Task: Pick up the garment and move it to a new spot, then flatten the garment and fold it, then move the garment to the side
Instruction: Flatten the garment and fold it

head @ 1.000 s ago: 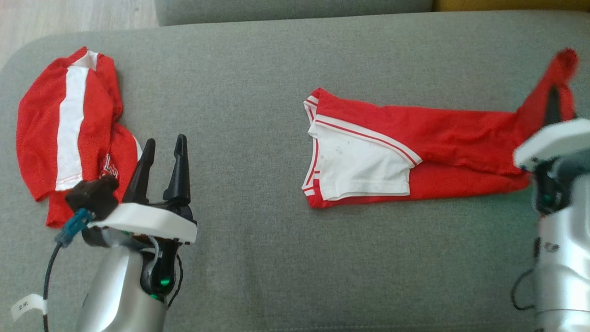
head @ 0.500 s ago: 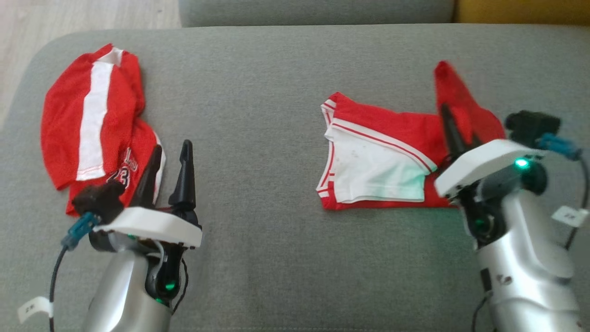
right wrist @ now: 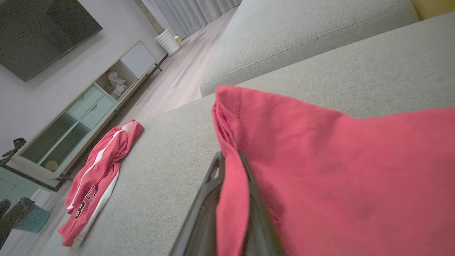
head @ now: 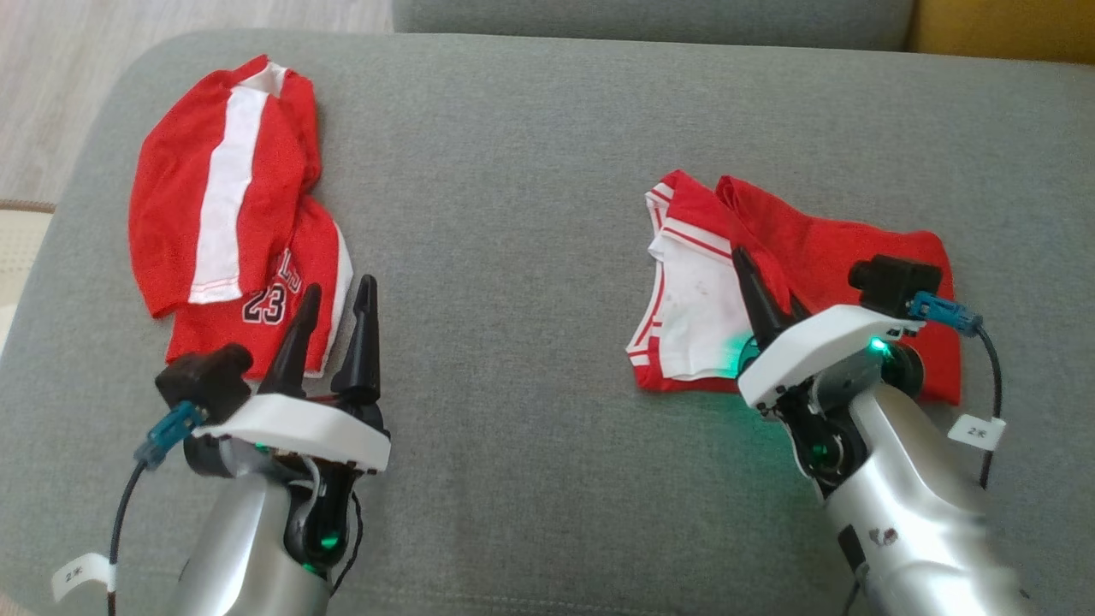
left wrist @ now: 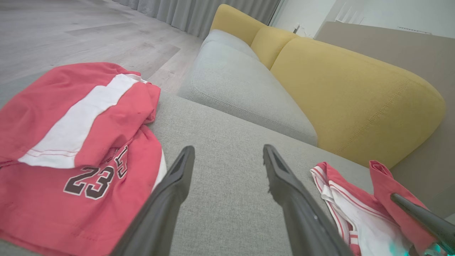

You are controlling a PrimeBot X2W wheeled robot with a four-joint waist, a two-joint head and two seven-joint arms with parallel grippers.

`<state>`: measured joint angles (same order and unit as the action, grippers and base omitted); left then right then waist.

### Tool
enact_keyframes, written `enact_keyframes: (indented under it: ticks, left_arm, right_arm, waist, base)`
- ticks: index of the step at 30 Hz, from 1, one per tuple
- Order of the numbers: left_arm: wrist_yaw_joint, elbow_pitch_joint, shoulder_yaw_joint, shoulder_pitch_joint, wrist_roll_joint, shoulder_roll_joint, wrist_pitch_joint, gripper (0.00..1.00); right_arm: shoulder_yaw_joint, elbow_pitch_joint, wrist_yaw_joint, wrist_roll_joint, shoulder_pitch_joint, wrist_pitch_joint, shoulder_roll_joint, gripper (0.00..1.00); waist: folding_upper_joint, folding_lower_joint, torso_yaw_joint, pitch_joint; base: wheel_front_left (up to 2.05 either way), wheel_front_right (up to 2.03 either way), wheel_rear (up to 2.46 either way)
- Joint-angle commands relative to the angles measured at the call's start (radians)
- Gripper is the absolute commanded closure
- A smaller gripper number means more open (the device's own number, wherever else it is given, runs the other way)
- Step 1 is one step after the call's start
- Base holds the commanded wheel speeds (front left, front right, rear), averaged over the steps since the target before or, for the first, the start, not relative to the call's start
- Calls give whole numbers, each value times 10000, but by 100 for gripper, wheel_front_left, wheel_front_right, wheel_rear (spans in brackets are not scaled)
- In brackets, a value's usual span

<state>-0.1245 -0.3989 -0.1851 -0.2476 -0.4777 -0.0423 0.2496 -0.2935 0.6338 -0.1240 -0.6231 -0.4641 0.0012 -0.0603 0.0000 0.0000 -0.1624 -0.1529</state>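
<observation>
Over garment [head: 821, 244], right arm [head: 898, 496] seemingly leans leftward.

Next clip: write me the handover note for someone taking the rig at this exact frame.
Left hand: open, empty, above the grey cushion, beside the number 23 jersey.
Right hand: shut on the red end of the red-and-white garment.
Garment: lies on the cushion's right part, red end doubled back over its middle, white section exposed at the left.
Done: seemingly moved and laid out; folded into a strip; next fold under way.
Left: release, finish folding, move it aside.
</observation>
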Motion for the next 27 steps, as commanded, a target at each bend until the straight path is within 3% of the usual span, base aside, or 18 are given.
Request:
enact_keyframes:
  ticks: [1,5,6,7,14,18,23,27]
  left_arm:
    - [-61,225,227,-201,-36,-85,122,0]
    - [-61,185,199,-200,-98,-83,122,0]
    - [-61,143,199,-196,-163,-82,122,0]
    - [-61,111,189,-204,-205,-82,122,0]
    - [-61,-37,178,-315,-387,-81,122,0]
    - [-59,-27,225,-304,-378,-81,122,0]
    - [-59,127,348,-271,-300,-80,122,0]
    - [-59,393,350,-280,-299,-80,122,0]
  right_arm:
    - [-326,-78,-67,-193,-562,-242,100,100]
    - [-617,323,-67,-537,-786,-536,100,100]
    - [-706,483,-67,-648,-845,-588,100,19]
    - [-849,623,-67,-832,-887,-540,100,0]
    - [-2660,182,-67,-1600,-960,-500,100,0]
    - [-2771,-31,-67,-1828,-1141,-754,100,0]
    - [-1888,382,-67,-217,-1666,-1267,30,0]
    - [-1092,204,-67,1352,-1726,-1663,-600,0]
  waist:
    - [0,0,-70,-4]
    - [0,0,-149,-30]
    - [0,0,-165,-37]
    - [0,0,-179,-48]
    - [0,0,8,-11]
    - [0,0,246,119]
    - [0,0,553,271]
    - [0,0,756,367]
  base:
    - [0,0,0]
    - [0,0,0]
    - [0,0,0]
    - [0,0,0]
    - [0,0,0]
    - [0,0,0]
    - [0,0,0]
    - [0,0,0]
